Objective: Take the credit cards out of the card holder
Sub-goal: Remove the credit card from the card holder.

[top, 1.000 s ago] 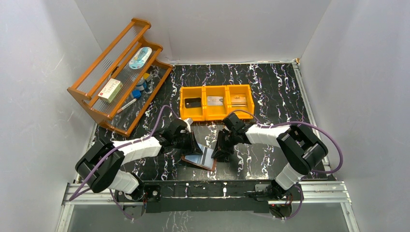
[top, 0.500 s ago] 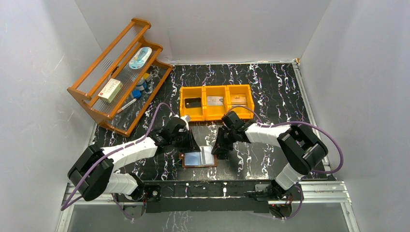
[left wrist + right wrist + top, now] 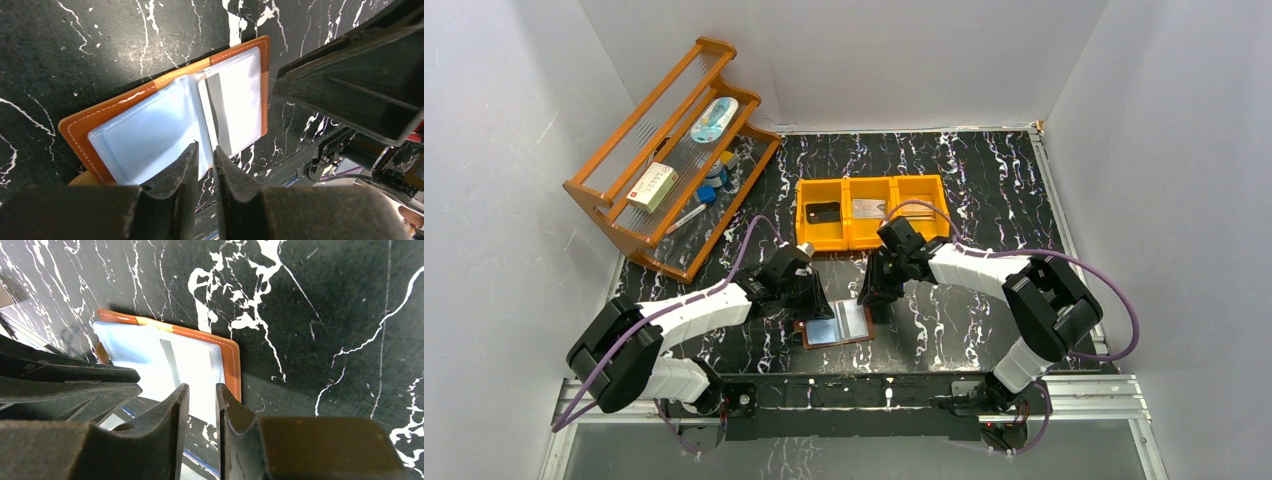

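A: How are the end effectors being held?

B: The left end effector [image 3: 204, 150] is being held only a little open. A thin gap is being seen between its fingers, and nothing is being gripped in it. The right end effector [image 3: 201, 389] is being held the same way, with a thin gap and nothing inside.

A: Where is the card holder being seen?

B: The card holder [image 3: 836, 325] is being seen lying open and flat on the worktop [image 3: 984, 180], near the front edge, between the two arms. Its pale-blue pockets are being shown face up. Both end effectors are being pointed down at it, the left one by its left side and the right one by its right side. Whether it is being touched cannot be told. A grey strip is being seen in its middle, and whether that is a card cannot be told.

A: What else is being seen around?

B: Three credit cards [image 3: 869, 208] are being kept in an orange bin [image 3: 834, 242] just behind the arms. One is lying in each part: black on the left, silvery-grey in the middle, tan on the right. A wooden rack [image 3: 584, 187] is being seen at the far left, with a white-and-red box [image 3: 652, 186] on it.

A: And the room?

B: The worktop is being seen as black with white veins. It is being closed in by white walls [image 3: 854, 50].
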Robot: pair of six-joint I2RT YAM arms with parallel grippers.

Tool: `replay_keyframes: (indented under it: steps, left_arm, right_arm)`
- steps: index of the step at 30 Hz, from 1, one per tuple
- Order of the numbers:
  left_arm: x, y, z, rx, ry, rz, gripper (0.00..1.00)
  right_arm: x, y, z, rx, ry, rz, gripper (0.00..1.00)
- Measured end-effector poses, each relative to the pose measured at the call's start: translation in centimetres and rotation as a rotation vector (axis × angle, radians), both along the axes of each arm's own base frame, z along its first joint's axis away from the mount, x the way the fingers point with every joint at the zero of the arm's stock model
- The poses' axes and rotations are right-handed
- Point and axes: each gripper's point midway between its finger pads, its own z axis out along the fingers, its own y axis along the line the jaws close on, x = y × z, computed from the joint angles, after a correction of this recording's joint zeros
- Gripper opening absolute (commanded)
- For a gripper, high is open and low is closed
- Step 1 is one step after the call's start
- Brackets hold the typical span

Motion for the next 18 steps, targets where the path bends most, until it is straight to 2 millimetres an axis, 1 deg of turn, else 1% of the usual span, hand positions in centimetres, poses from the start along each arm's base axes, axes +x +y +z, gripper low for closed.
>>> replay_keyframes:
  steps: [4, 9, 12, 15, 18]
  left_arm:
    - [-0.1, 0.4, -0.3, 0.018, 0.005, 0.007, 0.17]
    - [-0.1, 0.4, -0.3, 0.02, 0.005, 0.008, 0.18]
    - [-0.1, 0.3, -0.3, 0.016, 0.006, 0.005, 0.27]
    - [-0.1, 0.0, -0.5, 0.006, 0.01, -0.002, 0.34]
    - [-0.2, -0.3, -1.1, 0.005, 0.035, -0.005, 0.36]
  right_arm:
    - [0.4, 0.1, 0.5, -0.02, -0.027, 0.022, 0.35]
    - [-0.4, 0.1, -0.1, -0.074, -0.029, 0.063, 0.32]
    - [-1.2, 0.3, -1.0, -0.111, -0.021, 0.092, 0.3]
    - [-1.7, 0.4, -1.8, -0.163, -0.008, 0.104, 0.22]
    - [-1.5, 0.7, -1.8, -0.193, -0.018, 0.101, 0.13]
